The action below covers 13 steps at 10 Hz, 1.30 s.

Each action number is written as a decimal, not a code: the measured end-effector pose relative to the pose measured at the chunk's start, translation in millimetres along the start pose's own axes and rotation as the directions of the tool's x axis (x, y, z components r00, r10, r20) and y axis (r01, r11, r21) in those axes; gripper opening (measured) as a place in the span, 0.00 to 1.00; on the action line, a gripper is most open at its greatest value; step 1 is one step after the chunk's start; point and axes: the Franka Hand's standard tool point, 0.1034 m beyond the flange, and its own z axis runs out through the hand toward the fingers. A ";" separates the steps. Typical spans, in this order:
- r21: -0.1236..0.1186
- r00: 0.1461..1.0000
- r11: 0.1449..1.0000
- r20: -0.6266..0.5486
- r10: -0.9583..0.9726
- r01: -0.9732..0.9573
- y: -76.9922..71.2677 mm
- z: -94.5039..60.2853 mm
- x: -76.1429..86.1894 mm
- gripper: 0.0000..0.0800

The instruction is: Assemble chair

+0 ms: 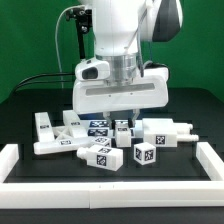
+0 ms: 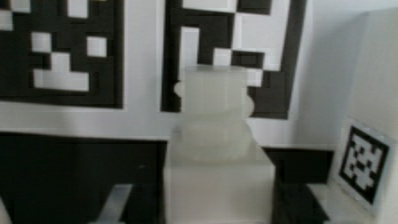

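Note:
The chair's white tagged parts lie in a loose pile in the middle of the black table: a notched panel (image 1: 50, 136) at the exterior view's left, two small cubes (image 1: 102, 157) (image 1: 143, 153) in front, and a blocky piece (image 1: 166, 132) at the right. My gripper (image 1: 120, 120) is down in the pile's middle. In the wrist view a white stepped piece (image 2: 217, 130) stands between my fingers (image 2: 128, 200). The gripper (image 2: 217, 208) is closed on it. Beyond it lies a white face with two large tags (image 2: 71, 50).
A low white border rail (image 1: 110, 173) runs along the front and up both sides (image 1: 10, 158) (image 1: 212, 158). Black cables hang behind the arm at the exterior view's left (image 1: 62, 45). Another tag (image 2: 365, 155) shows beside the stepped piece.

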 end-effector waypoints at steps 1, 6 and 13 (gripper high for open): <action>0.000 1.000 1.000 0.000 0.000 0.000 0.2 0.2 -0.2 0.48; 0.033 0.990 0.990 0.026 -0.138 0.137 7.4 -38.0 22.4 0.80; 0.032 0.928 0.928 0.034 -0.372 0.371 24.9 -46.3 74.3 0.81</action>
